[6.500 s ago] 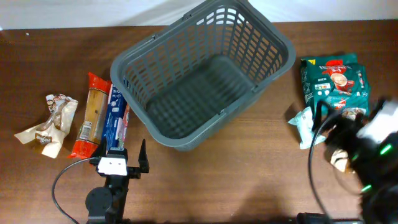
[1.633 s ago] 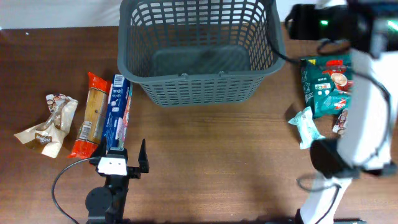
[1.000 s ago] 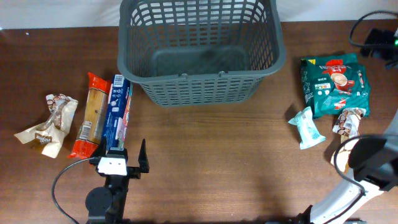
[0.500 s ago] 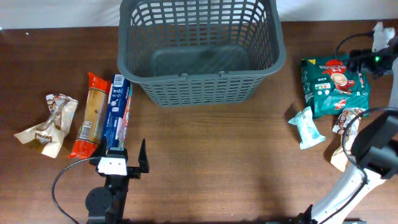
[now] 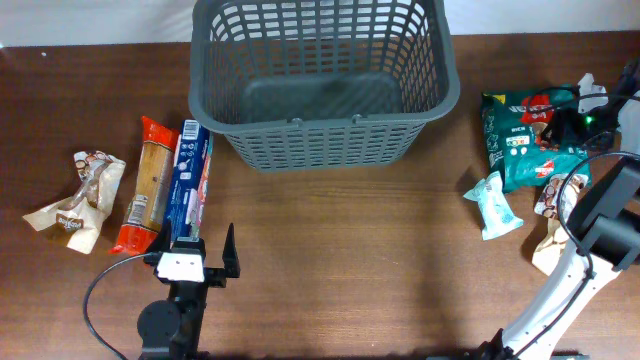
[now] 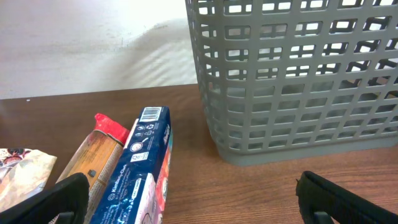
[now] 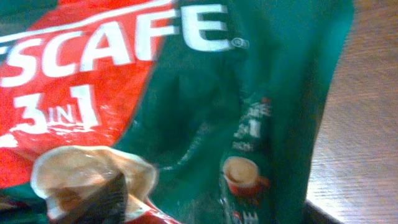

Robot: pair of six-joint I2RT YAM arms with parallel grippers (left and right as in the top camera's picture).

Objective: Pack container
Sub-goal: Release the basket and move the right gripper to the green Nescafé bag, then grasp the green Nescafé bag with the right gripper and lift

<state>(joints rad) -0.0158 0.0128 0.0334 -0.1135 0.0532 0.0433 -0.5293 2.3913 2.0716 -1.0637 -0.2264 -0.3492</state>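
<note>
The container (image 5: 325, 140), a dark grey lattice basket, stands upright and empty at the back middle of the table; the left wrist view shows its near wall (image 6: 292, 93). My right gripper (image 5: 562, 125) is closing on a green Nescafe 3-in-1 packet (image 5: 515, 140) at the right. In the right wrist view that packet (image 7: 186, 124) fills the frame and my fingers (image 7: 211, 208) sit apart on either side of it. My left gripper (image 5: 202, 250) is open and empty near the front left, its fingers wide apart in the left wrist view (image 6: 193, 199).
Left of the basket lie a blue box (image 5: 188, 190), an orange-red packet (image 5: 148, 185) and a crumpled beige wrapper (image 5: 80, 200). At the right lie a pale blue sachet (image 5: 493, 205) and brown-and-white wrappers (image 5: 555, 195). A black cable loops at the front left.
The basket went from skewed at mid-table to square at the back. The right arm left it, swung to the far right, and came down over the green packet. The left arm has not moved.
</note>
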